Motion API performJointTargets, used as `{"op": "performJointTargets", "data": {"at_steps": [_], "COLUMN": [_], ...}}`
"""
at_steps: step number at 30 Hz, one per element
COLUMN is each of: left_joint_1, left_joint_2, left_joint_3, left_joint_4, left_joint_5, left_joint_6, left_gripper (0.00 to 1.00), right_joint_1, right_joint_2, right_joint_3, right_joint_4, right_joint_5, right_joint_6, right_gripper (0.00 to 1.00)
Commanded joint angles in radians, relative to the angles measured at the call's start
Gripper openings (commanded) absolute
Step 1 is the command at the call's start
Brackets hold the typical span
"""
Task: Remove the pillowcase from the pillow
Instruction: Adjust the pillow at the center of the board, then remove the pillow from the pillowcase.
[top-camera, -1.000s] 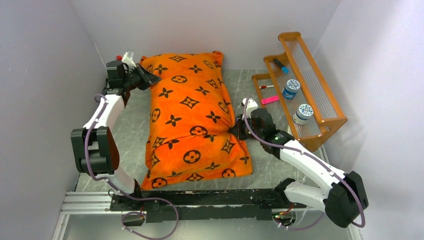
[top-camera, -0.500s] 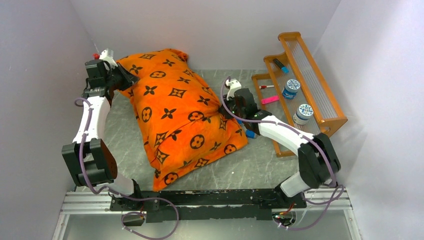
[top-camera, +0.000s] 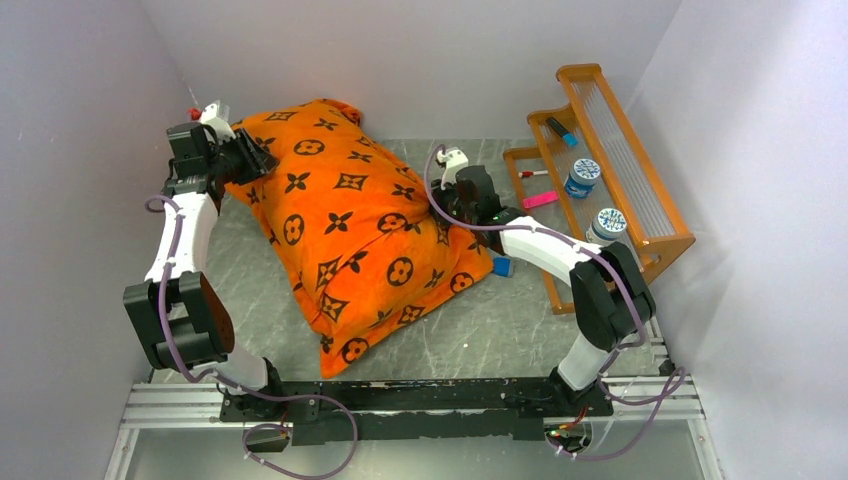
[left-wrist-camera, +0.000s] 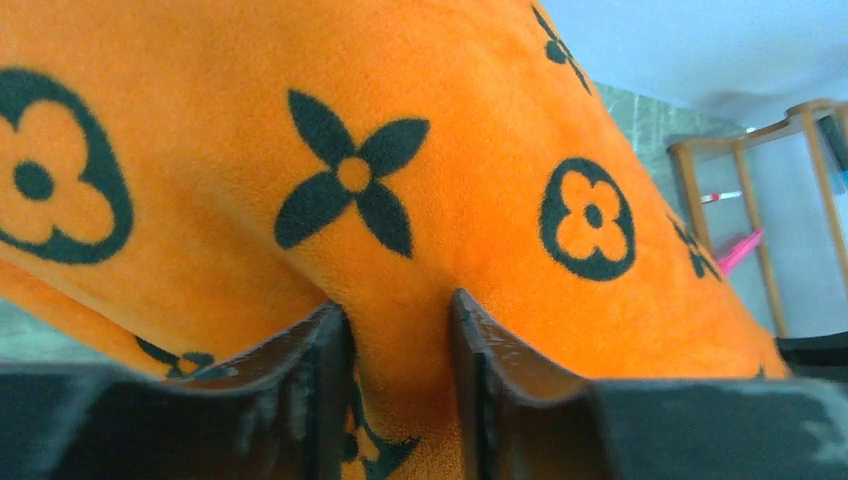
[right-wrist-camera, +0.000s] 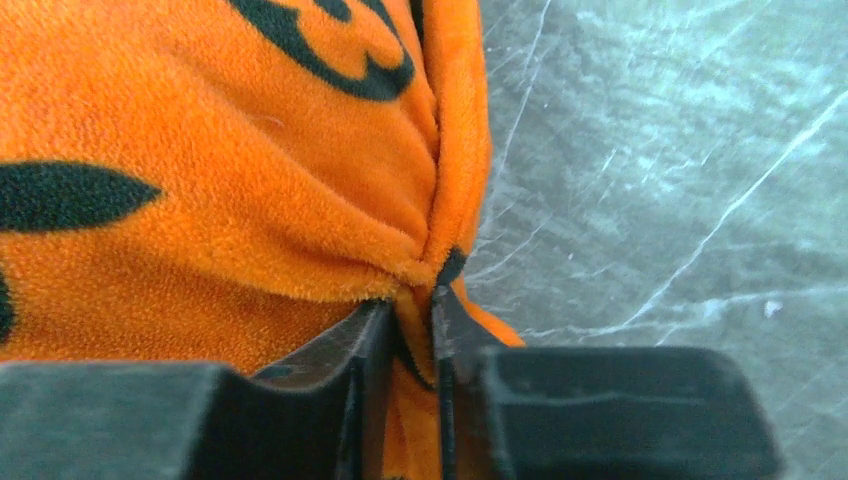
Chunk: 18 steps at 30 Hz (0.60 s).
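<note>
Wrist views: left gripper (left-wrist-camera: 400, 322) is opening, right gripper (right-wrist-camera: 408, 322) clenches a pillowcase (top-camera: 360, 235) fold. Likely soft and light; you should grip it at the edge

The left arm reaches forward, elbow raised. The left gripper (top-camera: 252, 158) holds its jaws partly apart, with a fold of the pillowcase (left-wrist-camera: 450, 150) filling the gap between its fingers. The right arm is bent sharply at the elbow, and the right gripper (right-wrist-camera: 410, 310) pinches a thin fold between nearly closed jaws.
</note>
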Motion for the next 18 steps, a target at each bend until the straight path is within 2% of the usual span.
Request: {"op": "performJointTargets", "data": {"at_steps": [1,4,6,8,9,13,16,18], "left_joint_1": [-0.024,-0.027,-0.027,-0.028,-0.030,-0.058,-0.129,-0.219], "left_joint_2": [-0.054,-0.081,-0.098,-0.119,-0.136,-0.248,-0.333,-0.389], "left_joint_3": [0.039,0.049,0.048,0.044,0.034,-0.036,-0.074,-0.082], "left_joint_4": [0.044,0.018,0.012,0.007,0.017,0.064,0.077,0.057], "left_joint_5": [0.039,0.010,0.006,0.002,-0.006,-0.084,-0.195,-0.281], "left_joint_6": [0.050,0.073,0.076,0.085,0.085,0.122,0.190,0.272], "left_gripper": [0.50,0.68,0.77,0.91,0.95,0.97,0.98,0.98], "right_joint_1": [0.006,0.005,0.004,0.005,0.005,0.005,0.006,0.004], "right_joint_2": [-0.068,-0.127,-0.169,-0.211,-0.235,-0.371,-0.464,-0.516], "right_joint_3": [0.064,0.049,0.029,0.011,0.001,-0.074,-0.155,-0.208], "right_joint_4": [0.145,0.111,0.096,0.071,0.057,0.048,0.069,0.071], "right_joint_5": [-0.006,0.006,0.017,0.034,0.045,0.101,0.132,0.150], "right_joint_6": [-0.031,-0.045,-0.048,-0.053,-0.055,-0.054,-0.035,-0.051], "right_gripper": [0.29,0.46,0.60,0.75,0.80,0.99,1.00,1.00]}}
